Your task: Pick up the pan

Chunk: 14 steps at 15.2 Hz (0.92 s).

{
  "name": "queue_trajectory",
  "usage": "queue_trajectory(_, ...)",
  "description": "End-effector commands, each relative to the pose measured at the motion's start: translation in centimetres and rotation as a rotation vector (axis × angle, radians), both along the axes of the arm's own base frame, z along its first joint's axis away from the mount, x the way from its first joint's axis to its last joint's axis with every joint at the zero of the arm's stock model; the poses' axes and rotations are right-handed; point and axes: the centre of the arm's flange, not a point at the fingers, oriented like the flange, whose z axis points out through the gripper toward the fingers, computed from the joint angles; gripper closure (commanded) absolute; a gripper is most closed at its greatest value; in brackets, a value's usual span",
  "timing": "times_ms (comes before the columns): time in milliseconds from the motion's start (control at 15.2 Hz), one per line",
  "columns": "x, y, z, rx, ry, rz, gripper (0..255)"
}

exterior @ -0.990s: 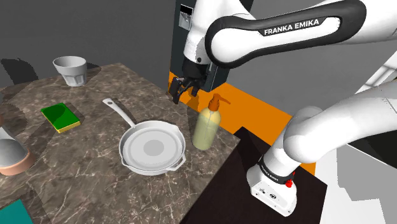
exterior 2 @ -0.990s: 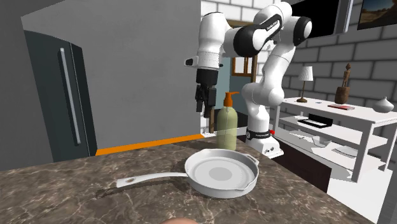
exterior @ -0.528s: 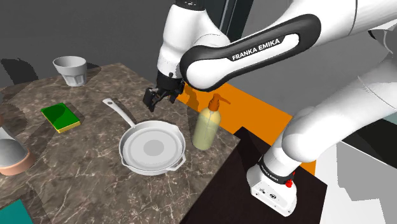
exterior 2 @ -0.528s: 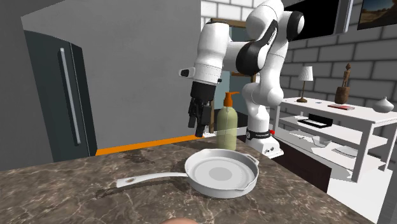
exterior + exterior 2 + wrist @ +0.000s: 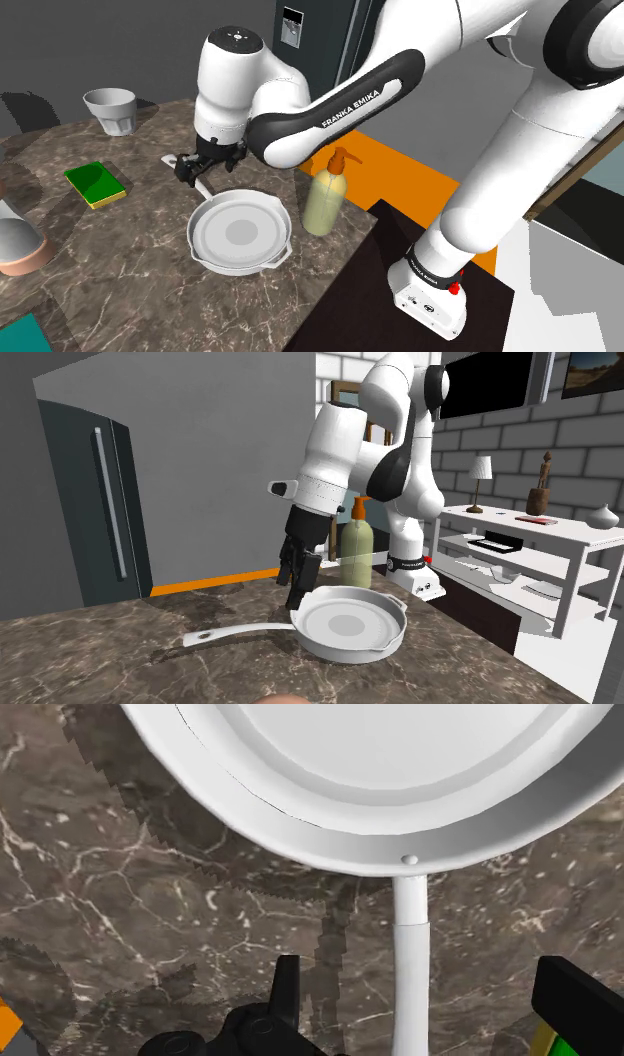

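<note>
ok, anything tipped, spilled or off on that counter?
Nothing stands out. The pan lies flat on the marble counter, the soap bottle and the cup stand upright, and the green block lies flat. The tool hangs open over the handle, not touching it.

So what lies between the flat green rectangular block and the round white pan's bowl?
Only bare marble countertop, in the shoulder view, separates green block from white pan.

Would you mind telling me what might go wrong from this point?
The open hand straddles the thin handle of the pan without touching it. If it closes there, the handle may slip or the pan may twist downward on lifting. The soap bottle stands close beside the rim, near the edge of the counter; a swinging pan might topple it.
</note>
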Motion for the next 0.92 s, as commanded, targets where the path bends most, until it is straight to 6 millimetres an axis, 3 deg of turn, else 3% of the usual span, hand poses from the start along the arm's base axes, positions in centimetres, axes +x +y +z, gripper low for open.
queue_trajectory(0,0.4,1.0,-1.0,-0.001,-0.016,0.0,0)
queue_trajectory(528,0.4,1.0,-4.5,-0.001,-0.016,0.0,0)
queue_trajectory(594,0.4,1.0,-4.4,-0.001,-0.016,0.0,255)
queue_trajectory(858,0.4,1.0,-4.4,-0.001,-0.016,0.0,255)
